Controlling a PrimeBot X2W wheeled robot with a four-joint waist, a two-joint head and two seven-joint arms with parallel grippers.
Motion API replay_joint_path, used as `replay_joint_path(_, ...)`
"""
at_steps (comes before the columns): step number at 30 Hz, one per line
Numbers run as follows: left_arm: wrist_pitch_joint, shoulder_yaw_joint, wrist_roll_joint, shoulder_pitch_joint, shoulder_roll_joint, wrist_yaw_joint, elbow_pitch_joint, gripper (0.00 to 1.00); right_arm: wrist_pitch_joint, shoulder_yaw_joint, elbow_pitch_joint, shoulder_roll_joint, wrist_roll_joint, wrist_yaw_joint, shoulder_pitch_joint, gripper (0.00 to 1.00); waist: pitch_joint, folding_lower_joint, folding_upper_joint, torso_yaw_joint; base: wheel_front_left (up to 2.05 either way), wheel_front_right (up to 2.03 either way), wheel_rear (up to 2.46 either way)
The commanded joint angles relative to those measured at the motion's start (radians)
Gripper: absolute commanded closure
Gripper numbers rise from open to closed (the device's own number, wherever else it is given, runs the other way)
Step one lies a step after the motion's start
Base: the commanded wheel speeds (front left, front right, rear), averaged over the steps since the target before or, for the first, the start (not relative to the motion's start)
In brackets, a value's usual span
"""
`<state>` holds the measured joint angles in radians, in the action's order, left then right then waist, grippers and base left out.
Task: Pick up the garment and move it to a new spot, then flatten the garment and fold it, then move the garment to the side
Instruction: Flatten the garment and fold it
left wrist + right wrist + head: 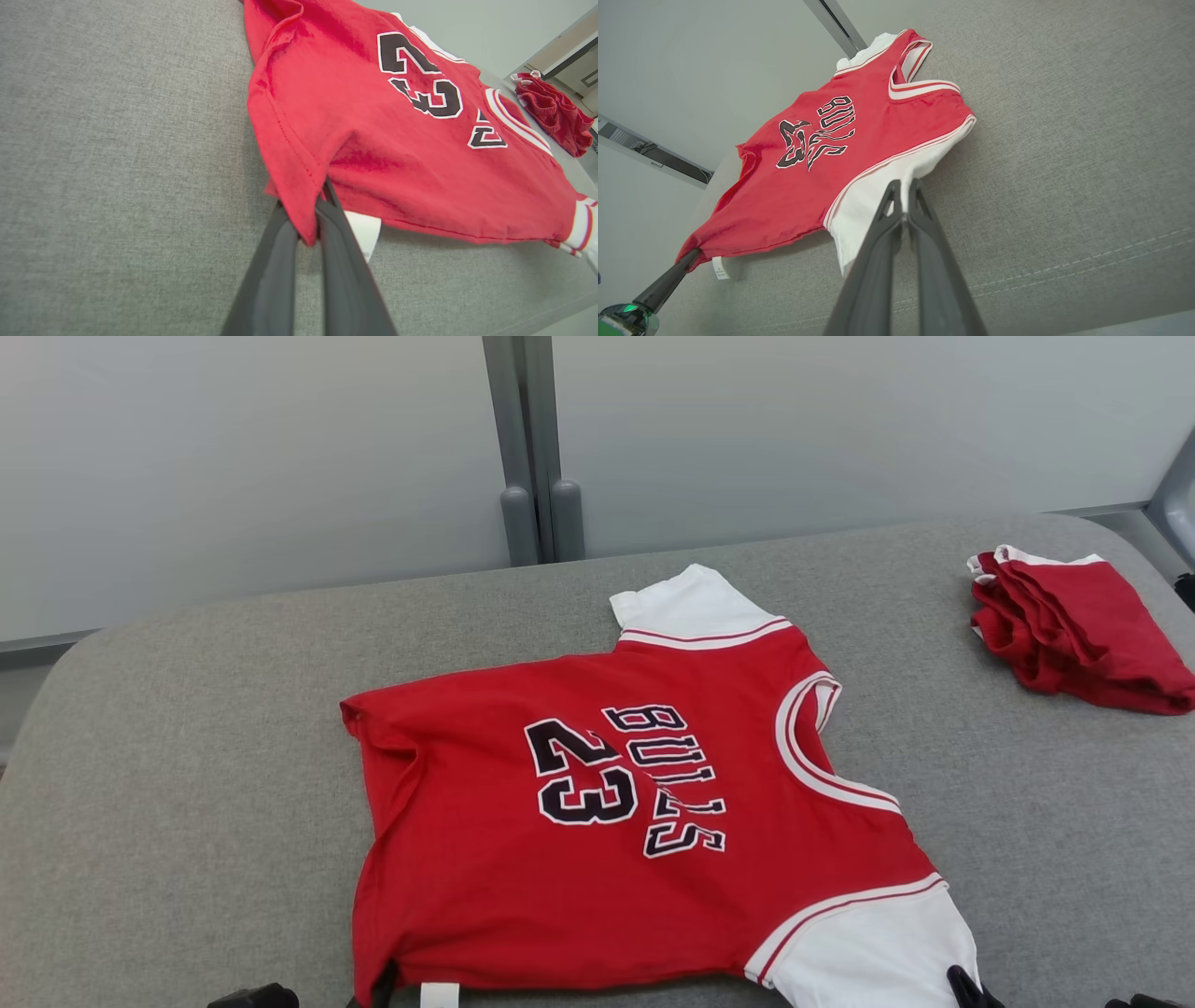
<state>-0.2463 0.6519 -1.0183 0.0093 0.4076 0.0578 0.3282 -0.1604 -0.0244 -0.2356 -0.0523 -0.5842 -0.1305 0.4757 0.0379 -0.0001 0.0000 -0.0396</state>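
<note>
Your left gripper [308,219] pinches the jersey [467,859] hem at seven o'clock, right gripper [905,187] the sleeve at five; likely flattening. Next, tug evenly, then fold.

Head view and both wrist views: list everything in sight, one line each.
jersey: one, red with white sleeves, spread mid-surface
label: one, white, at the jersey's near hem
folded garments: one pile, red, far right
padded surface: one, grey, under everything
wall panels: two, pale, behind
post: one, grey, between the panels
left gripper: one, dark, jaws shut on the jersey's red hem
right gripper: one, dark, jaws shut on its white sleeve
</note>
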Motion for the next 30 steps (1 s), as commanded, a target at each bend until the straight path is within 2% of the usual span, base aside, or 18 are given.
replay_joint_path(1,0.004,-0.001,0.008,0.01,0.008,0.007,-0.002,1.0,-0.004,-0.006,0.0,0.0,0.006,-0.001,-0.012,1.0,0.0,0.0001,0.0,0.003,0.0,0.0,0.0)
replay_joint_path(13,0.051,0.028,0.014,-0.038,0.001,0.002,0.001,1.0,-0.028,-0.029,0.082,0.001,0.025,-0.001,-0.207,1.0,-0.014,0.0001,0.0,0.051,0.0,0.0,0.0)
replay_joint_path(17,0.069,0.031,0.013,-0.063,0.0,-0.003,-0.004,1.0,-0.036,-0.02,0.134,-0.017,0.033,-0.001,-0.302,1.0,-0.022,0.0001,0.0,0.065,0.0,0.0,0.0)
replay_joint_path(25,0.101,0.034,0.006,-0.112,-0.005,-0.011,-0.015,1.0,-0.022,-0.002,0.318,-0.065,0.042,-0.001,-0.517,1.0,-0.05,0.0001,0.0,0.085,0.0,0.0,0.0)
replay_joint_path(30,0.129,0.048,0.015,-0.146,-0.009,-0.018,-0.006,1.0,0.012,0.014,0.474,-0.086,0.051,-0.001,-0.644,1.0,-0.073,0.0001,0.0,0.103,0.0,0.0,0.0)
